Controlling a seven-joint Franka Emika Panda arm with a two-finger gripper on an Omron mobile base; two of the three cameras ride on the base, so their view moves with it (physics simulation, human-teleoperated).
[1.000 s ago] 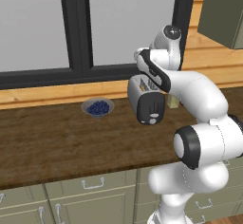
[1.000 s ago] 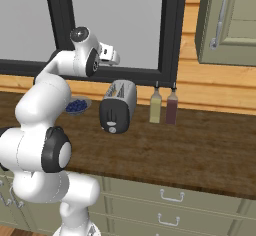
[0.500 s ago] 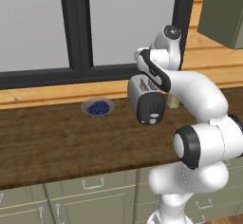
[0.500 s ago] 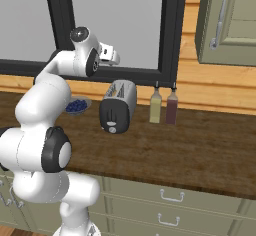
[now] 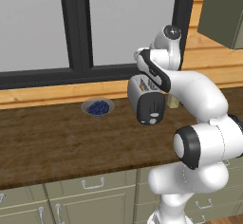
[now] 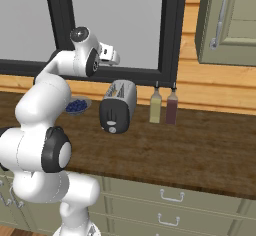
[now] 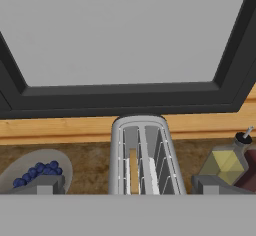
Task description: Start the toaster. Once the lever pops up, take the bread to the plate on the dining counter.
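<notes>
- Dark wood worktop (image 5: 57, 142): toaster (image 6: 119, 105), blueberry bowl (image 5: 98, 107), two bottles (image 6: 163, 107).
- Black-framed window (image 6: 170, 35) behind.
- Gripper (image 7: 128, 190): jaws released, spread above the toaster.

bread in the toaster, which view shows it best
The hand view: it looks down into the toaster's slots, where the bread sits in the left one. The left and right base views show only a sliver of tan at the toaster's top.

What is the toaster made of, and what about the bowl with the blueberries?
The toaster looks like shiny silvery metal with a black, probably plastic, end face; the hand view shows thin wire racks in its slots. The bowl looks like smooth see-through glass or plastic; the pictures cannot settle which.
</notes>
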